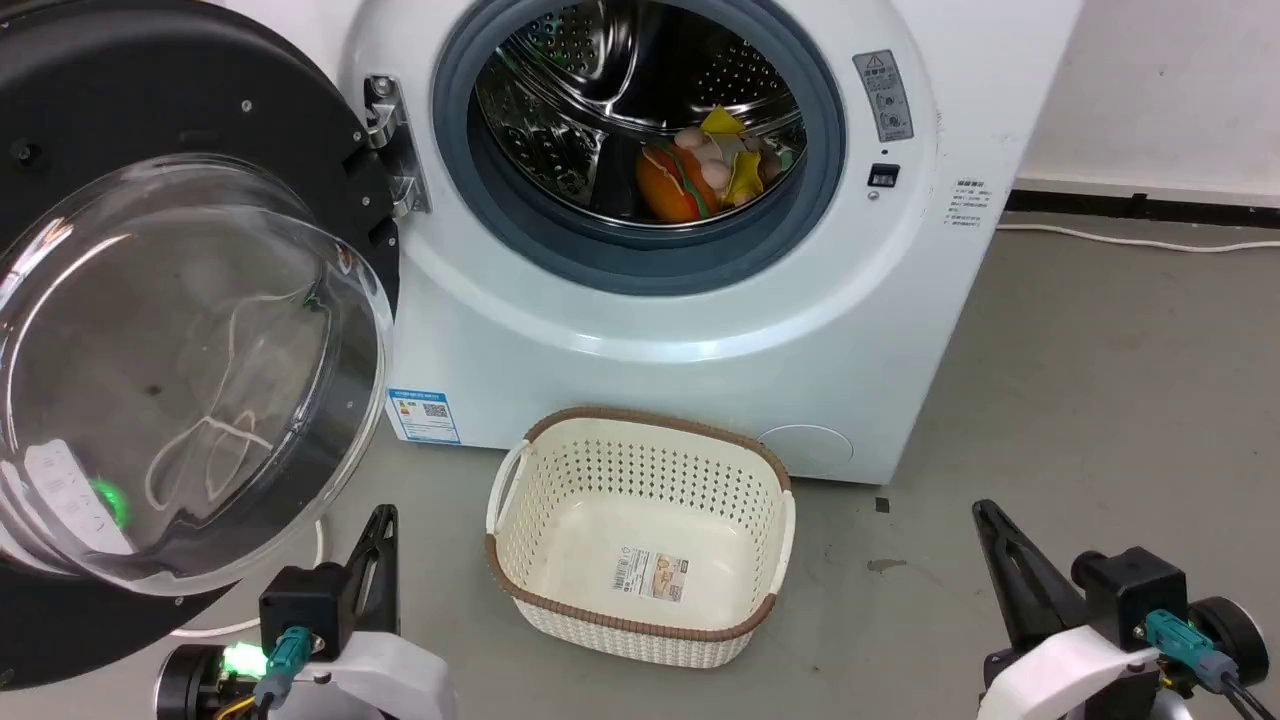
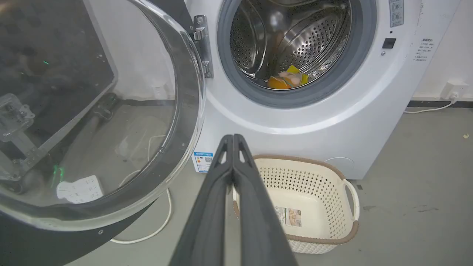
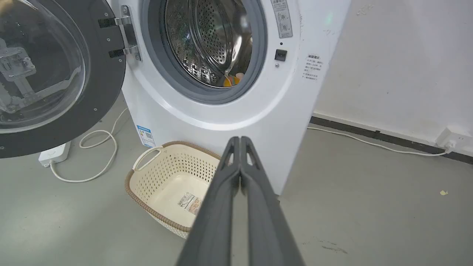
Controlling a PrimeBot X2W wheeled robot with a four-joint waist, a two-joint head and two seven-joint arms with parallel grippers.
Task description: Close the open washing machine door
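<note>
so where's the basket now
In the head view the basket sits on the floor at lower centre, just before the washing machine, right of the open door.

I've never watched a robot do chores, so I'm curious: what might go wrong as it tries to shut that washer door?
The left gripper sits on the glass side of the washing machine door; reaching round to push, it may bump it. The door might clip the basket as it swings. The toys inside, near the front, could get pinched.
</note>
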